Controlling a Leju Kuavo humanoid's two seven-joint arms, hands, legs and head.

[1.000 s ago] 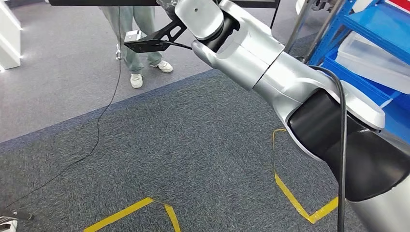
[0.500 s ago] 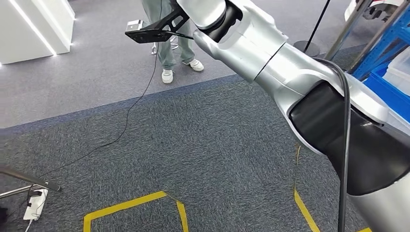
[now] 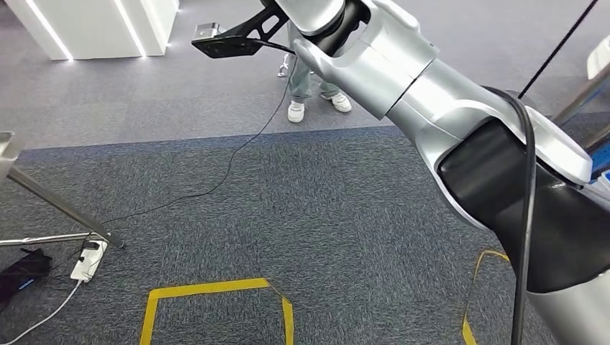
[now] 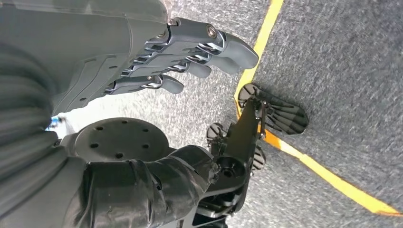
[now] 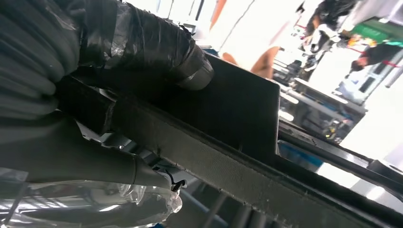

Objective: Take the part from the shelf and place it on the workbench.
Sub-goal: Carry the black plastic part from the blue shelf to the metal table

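Our right hand [image 5: 95, 95] holds the black part [image 5: 228, 123], raised toward twelve o'clock; our left hand [image 4: 142, 71] hangs with fingers apart. Turning could loosen the hold and drop it.

Right arm [image 3: 431, 100]: glossy silver shells, black elbow band, thin black cable [image 3: 524, 215] along right frame edge. Left hand [image 4: 157, 61]: grey ribbed cover, grey jointed fingers [image 4: 209, 40] with small screws, upper left.
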